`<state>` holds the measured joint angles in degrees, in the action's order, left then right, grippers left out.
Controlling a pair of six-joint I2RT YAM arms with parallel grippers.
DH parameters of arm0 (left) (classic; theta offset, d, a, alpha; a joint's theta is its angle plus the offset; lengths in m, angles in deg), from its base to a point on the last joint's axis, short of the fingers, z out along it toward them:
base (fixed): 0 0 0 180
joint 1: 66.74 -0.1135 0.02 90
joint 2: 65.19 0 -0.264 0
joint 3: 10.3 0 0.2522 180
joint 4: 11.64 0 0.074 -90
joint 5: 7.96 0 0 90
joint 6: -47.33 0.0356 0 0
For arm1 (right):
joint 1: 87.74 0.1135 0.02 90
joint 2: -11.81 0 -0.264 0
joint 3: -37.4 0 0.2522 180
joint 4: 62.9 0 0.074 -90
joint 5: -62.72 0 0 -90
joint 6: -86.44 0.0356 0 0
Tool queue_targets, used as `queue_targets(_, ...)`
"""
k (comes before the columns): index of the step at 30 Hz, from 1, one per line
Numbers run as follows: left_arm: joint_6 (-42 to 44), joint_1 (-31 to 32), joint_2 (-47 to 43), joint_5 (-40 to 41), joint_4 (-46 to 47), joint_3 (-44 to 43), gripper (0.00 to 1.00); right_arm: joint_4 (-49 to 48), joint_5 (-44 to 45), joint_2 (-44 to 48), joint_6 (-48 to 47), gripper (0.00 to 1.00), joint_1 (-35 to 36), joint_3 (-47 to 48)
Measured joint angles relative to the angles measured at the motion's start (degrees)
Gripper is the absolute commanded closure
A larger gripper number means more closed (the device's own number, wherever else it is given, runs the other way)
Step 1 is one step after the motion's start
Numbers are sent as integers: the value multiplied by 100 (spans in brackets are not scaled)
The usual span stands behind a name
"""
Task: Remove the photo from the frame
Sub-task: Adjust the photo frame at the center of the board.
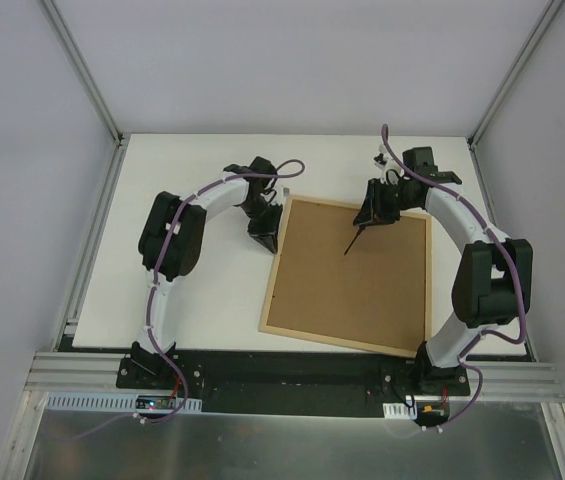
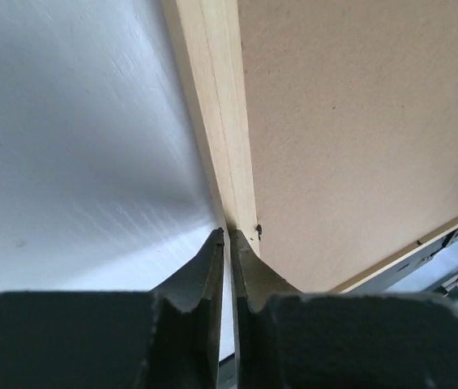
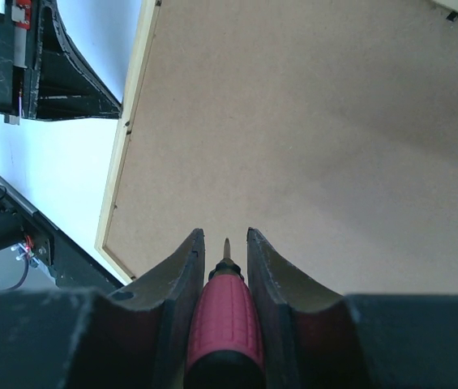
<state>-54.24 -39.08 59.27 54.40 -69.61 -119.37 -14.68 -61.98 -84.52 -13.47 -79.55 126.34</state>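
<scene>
The frame (image 1: 348, 290) lies face down on the white table, its brown fibreboard back up inside a thin light-wood rim. The photo is hidden. My left gripper (image 1: 265, 238) is shut, its tips (image 2: 229, 233) resting against the frame's left rim (image 2: 227, 121) beside a small dark tab (image 2: 258, 230). Nothing shows between its fingers. Over the frame's far part, my right gripper (image 1: 372, 213) is shut on a red-handled screwdriver (image 3: 224, 320). The thin shaft (image 1: 353, 240) slants down toward the back board (image 3: 318, 121).
The white table (image 1: 202, 300) ends at a black rail with aluminium bars (image 1: 292, 365) along the near side. Grey walls and metal posts (image 1: 82, 70) enclose the back and sides. In the right wrist view the left gripper (image 3: 58, 77) shows by the frame's rim.
</scene>
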Motion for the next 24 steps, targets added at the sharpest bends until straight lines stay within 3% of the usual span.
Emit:
queue_targets(2, 33, -39, 26, -50, 66, -57, 99, 9, 61, -31, -9, 100, 0, 37)
queue_targets(8, 85, -310, 188, -188, 225, -767, 61, 46, 387, -603, -138, 99, -11, 529)
queue_targets(11, 192, -404, -85, -173, 348, -505, 54, 118, 415, -667, -203, 99, -13, 514)
queue_targets(18, 925, 144, -1244, -127, 96, 905, 52, 485, 361, -306, -654, 100, -13, 389)
queue_targets(24, 1220, 870, -1394, -26, -87, 1491, 53, 693, 269, 190, -874, 99, -13, 179)
